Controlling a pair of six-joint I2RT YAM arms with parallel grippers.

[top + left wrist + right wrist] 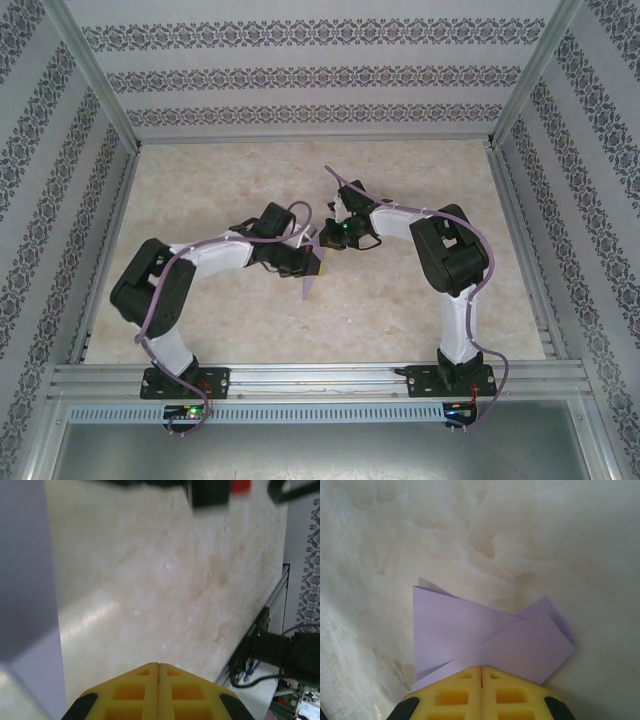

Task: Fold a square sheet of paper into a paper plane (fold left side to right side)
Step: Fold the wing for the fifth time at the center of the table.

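Lilac paper sheet (pixel 470 630), thin, matte and creased into overlapping pointed flaps, sits mid-table over the marbled tabletop (pixel 560 540), pressed down under the right gripper (pixel 481 671). The left gripper (pixel 158 667), beside the sheet, is pressed together on nothing. Square the edges before creasing, since thin paper likely buckles.

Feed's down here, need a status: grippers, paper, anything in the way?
Right gripper shut, pressing down on the folded lilac paper. Left gripper shut, paper alongside. Nothing else on the table.
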